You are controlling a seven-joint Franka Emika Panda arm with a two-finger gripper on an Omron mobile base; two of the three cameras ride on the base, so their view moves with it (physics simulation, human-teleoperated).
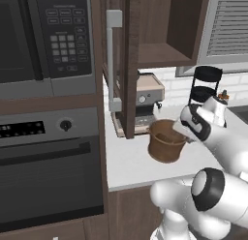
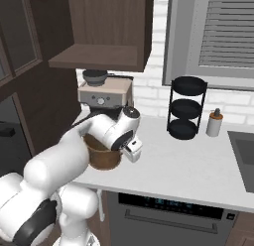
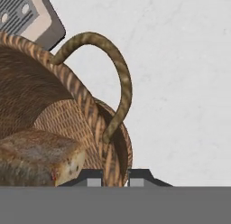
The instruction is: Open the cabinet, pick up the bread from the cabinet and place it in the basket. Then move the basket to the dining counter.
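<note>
Cabinet (image 1: pixel 127 65) door stands open. Bread (image 3: pixel 38 157) lies inside the basket (image 1: pixel 166 141) on the tabletop (image 2: pixel 198 163), at seven o'clock in the hand view. Gripper (image 3: pixel 114 179) is clenched on the basket wall. Transfer to the dining counter remains.

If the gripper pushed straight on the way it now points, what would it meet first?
The gripper is already shut on the wall of the basket, fingers either side of it below a loop handle. Going on, it would probably slide along that wall toward the white counter under the basket; depth is unclear.
</note>
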